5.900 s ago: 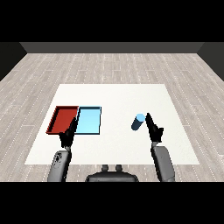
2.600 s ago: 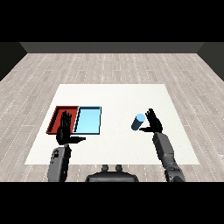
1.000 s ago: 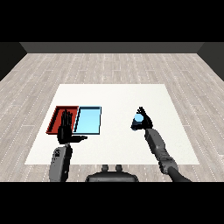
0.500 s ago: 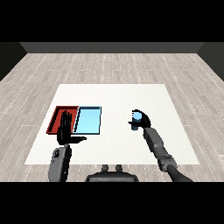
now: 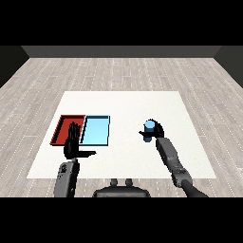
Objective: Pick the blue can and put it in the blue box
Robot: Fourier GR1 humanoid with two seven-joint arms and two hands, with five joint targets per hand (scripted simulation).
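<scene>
The right hand (image 5: 154, 131) is curled round the blue can (image 5: 149, 127), well to the right of the light blue tray (image 5: 96, 130) on the white counter (image 5: 123, 104). The left hand (image 5: 73, 144), fingers straight and spread, stands upright just in front of the red tray (image 5: 63, 129) beside it.

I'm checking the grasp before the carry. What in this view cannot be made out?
- Head view: the blue can's middle, hidden by the right hand curled round it.
- Whether the can is clear of the table.
- The red tray's near end, behind the left hand.
</scene>
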